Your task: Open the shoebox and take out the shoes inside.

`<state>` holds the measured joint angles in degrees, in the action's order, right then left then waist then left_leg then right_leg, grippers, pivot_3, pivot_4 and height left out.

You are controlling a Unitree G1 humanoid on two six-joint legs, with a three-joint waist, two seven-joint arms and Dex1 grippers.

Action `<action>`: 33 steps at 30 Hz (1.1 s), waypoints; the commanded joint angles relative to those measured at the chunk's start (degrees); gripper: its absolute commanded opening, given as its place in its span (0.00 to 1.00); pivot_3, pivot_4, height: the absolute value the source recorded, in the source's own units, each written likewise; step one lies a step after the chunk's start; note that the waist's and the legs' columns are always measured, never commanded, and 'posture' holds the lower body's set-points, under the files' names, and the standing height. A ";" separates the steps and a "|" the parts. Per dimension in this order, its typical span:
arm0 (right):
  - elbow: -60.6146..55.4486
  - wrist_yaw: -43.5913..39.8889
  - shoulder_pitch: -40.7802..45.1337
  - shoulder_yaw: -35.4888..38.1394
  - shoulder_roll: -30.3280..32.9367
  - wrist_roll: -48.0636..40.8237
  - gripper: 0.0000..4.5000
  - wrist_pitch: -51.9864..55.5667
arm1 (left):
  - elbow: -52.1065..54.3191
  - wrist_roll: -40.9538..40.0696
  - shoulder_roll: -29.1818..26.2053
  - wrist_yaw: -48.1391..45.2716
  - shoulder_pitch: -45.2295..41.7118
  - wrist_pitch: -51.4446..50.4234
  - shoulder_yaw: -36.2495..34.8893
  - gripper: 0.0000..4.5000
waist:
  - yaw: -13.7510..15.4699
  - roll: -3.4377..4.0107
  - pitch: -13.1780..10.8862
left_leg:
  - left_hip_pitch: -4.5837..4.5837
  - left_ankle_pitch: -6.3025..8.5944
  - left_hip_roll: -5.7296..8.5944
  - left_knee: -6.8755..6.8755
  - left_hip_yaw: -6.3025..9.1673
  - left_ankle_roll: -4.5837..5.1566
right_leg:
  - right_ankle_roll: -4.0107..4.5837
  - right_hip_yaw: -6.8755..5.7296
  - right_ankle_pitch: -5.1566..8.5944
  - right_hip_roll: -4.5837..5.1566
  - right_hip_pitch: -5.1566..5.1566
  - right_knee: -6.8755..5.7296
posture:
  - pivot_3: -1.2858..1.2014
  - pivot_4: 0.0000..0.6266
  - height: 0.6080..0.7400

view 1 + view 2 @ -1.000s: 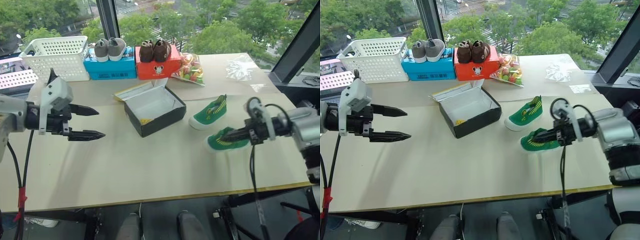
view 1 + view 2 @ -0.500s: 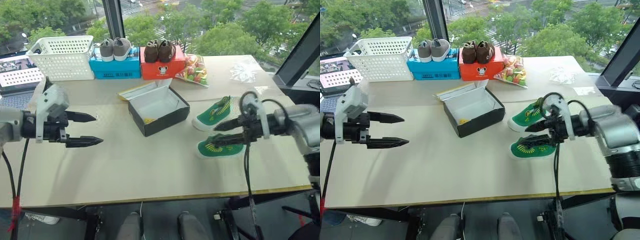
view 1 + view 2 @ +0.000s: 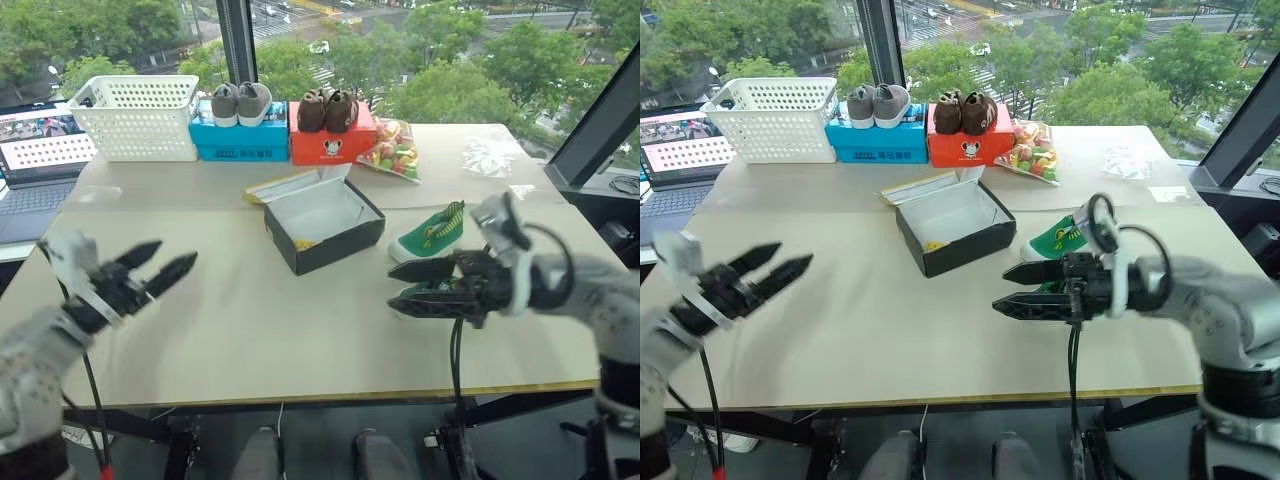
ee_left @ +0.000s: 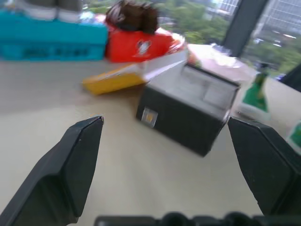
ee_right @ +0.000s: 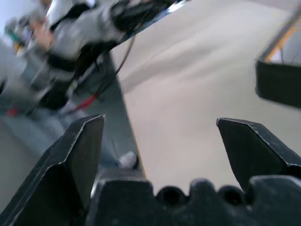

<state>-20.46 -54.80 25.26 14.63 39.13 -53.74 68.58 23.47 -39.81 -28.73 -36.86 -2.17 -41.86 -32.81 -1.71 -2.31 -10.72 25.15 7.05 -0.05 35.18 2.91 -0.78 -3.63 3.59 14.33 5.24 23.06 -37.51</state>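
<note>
Black-sided cardboard shoebox [image 3: 323, 225] lies open mid-table, yellow lid back. Two small green fabric shoes [image 3: 432, 232] rest just right of it, probably light and soft; grasp at the collar. Left gripper [image 3: 150, 270] and right gripper [image 3: 1025, 288] both gape, empty.

Both arms are grey-white with black wrist sections. The left gripper [image 3: 160, 263] and right gripper [image 3: 1018, 289] have tapered black fingers; a black cable loops off each wrist.

No legible text or labels.
</note>
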 commanded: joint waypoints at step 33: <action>-9.10 33.88 -44.72 -1.07 -17.54 28.38 1.00 -48.62 | 0.00 29.22 18.50 22.64 23.63 34.40 19.49 1.00 | 0.91 0.70 1.30 | 0.09 0.64 -0.86 -0.30 -1.48 -0.26 | 0.12 0.15 0.15 -0.07 -0.04 1.44 | 0.52 0.24 1.00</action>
<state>-26.98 -19.09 -18.26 14.76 21.40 -28.86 25.60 23.56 -11.16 -10.83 -14.71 20.85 -10.02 -13.80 -0.81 -1.61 -9.42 25.24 7.70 -0.93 34.89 1.41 -1.05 -3.53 3.74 14.49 5.18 23.02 -36.06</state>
